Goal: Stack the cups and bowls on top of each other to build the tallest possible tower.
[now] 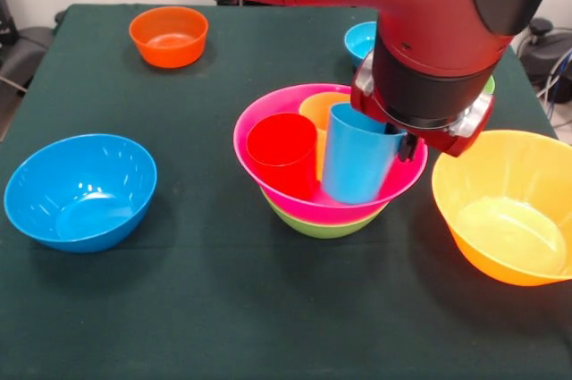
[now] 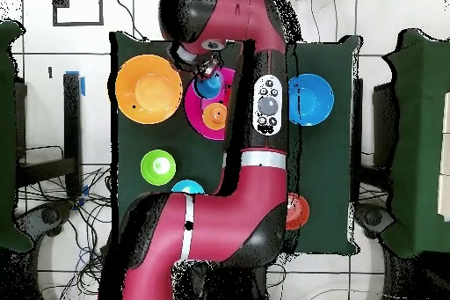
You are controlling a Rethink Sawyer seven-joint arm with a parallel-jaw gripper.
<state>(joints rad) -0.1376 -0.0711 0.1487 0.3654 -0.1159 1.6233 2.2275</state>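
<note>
A large pink bowl (image 1: 268,125) sits nested in a green bowl (image 1: 323,226) at the table's middle. Three cups stand inside the pink bowl: red (image 1: 281,152), yellow (image 1: 320,110) and light blue (image 1: 357,155). My gripper (image 1: 399,140) is right at the light blue cup's rim, on its right side; it grips the cup. In the overhead view the gripper (image 2: 207,72) is over the pink bowl (image 2: 194,107), with the light blue cup (image 2: 208,87) and the yellow cup (image 2: 214,117) showing. The arm hides the red cup there.
A large yellow-orange bowl (image 1: 505,206) stands right of the pile and a medium blue bowl (image 1: 80,190) at the left. A small orange bowl (image 1: 168,36) is at the back, left of centre. A small blue bowl (image 1: 360,38) and a sliver of a small green bowl (image 1: 489,85) show behind the arm.
</note>
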